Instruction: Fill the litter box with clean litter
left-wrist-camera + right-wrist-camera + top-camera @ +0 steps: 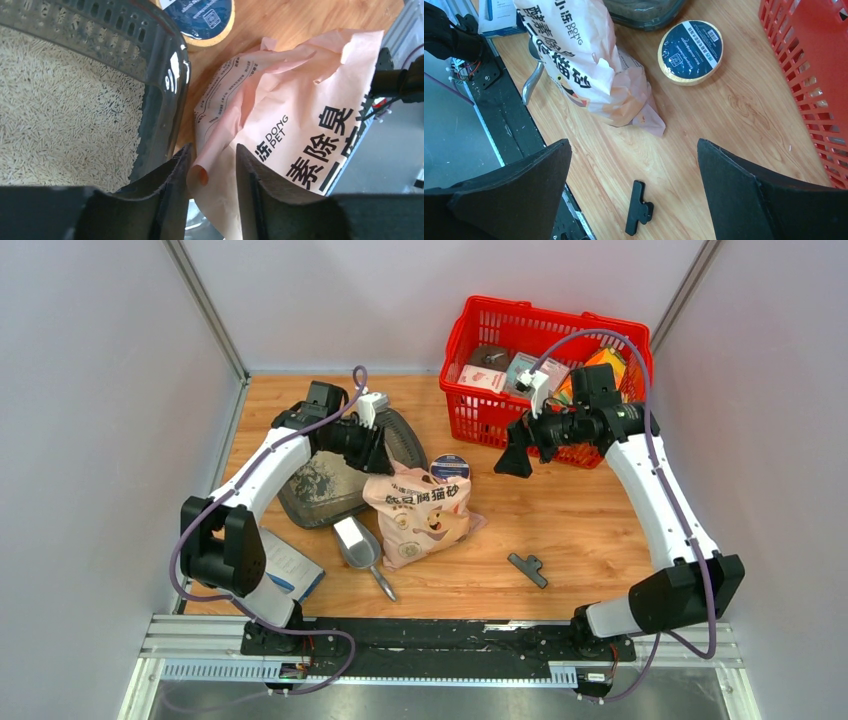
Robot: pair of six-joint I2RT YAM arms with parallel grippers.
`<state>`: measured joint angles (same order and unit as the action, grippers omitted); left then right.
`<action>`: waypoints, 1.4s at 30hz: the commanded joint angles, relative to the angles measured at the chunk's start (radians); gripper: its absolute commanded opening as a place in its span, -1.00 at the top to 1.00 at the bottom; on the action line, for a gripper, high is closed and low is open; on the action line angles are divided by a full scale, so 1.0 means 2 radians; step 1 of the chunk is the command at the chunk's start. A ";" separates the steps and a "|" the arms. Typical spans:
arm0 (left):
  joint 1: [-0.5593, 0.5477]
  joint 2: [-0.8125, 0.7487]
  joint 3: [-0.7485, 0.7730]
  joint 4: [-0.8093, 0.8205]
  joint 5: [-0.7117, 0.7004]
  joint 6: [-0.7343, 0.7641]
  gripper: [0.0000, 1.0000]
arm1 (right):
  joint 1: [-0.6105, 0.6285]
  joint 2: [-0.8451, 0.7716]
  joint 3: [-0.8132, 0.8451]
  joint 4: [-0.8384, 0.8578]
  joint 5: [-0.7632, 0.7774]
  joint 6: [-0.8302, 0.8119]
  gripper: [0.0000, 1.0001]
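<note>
1. Litter box (318, 492), a dark grey tray with a slotted rim (170, 75), lay at the far left of the wooden table (590, 515), just left of the left gripper (378, 455). It held a bed of pale litter (60, 110) pellets.
2. That left gripper (212, 150) was closing on a crumpled top fold of the beige-pink litter bag (300, 100), and the paper lay in the narrow gap between the pads.
3. The tray's rounded corner sat just beside the left finger, with only a thin strip of bare wood between tray and bag.
4. The bag (420, 515) stood near the table's middle. Beyond it, a tan-rimmed disc with a dark blue label (450, 468) lay flat, near the bag's far side.
5. A silver scoop (357, 545) lay on the near side, between bag and tray, with its handle pointing toward the black base rail (440, 635).
6. A blue-and-white pack (285, 565) lay at the near left edge, partly under the left arm.
7. The right gripper (634, 145) hung above the table with its jaws spread wide and nothing between them. In the overhead view it (515, 455) was just in front of the red basket (480, 420).
8. Below it, bare wood stretched to the right wall, broken only by a small black clip (639, 207) lying flat, well apart from the bag (574, 50).
9. The basket's mesh wall (819, 100) bounded that open area on the far right.
</note>
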<state>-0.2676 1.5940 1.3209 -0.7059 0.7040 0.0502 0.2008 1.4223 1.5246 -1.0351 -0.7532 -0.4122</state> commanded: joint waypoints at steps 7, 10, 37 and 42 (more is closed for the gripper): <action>0.002 -0.021 0.005 -0.001 0.156 0.008 1.00 | 0.003 0.000 -0.001 0.019 0.014 -0.006 -1.00; 0.002 -0.084 -0.040 0.093 0.162 -0.039 1.00 | 0.012 0.020 0.031 0.016 0.018 0.001 -0.98; 0.002 -0.257 -0.206 0.299 0.088 -0.062 0.89 | 0.200 0.162 0.143 0.074 0.067 -0.091 0.59; 0.002 -0.262 -0.160 0.192 0.071 0.067 0.06 | 0.206 0.138 0.154 0.068 0.041 -0.135 0.97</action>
<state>-0.2623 1.1091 0.9028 -0.1730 0.8585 -0.0387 0.6010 1.7821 1.7786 -0.9340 -0.6464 -0.5941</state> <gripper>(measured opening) 0.390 0.071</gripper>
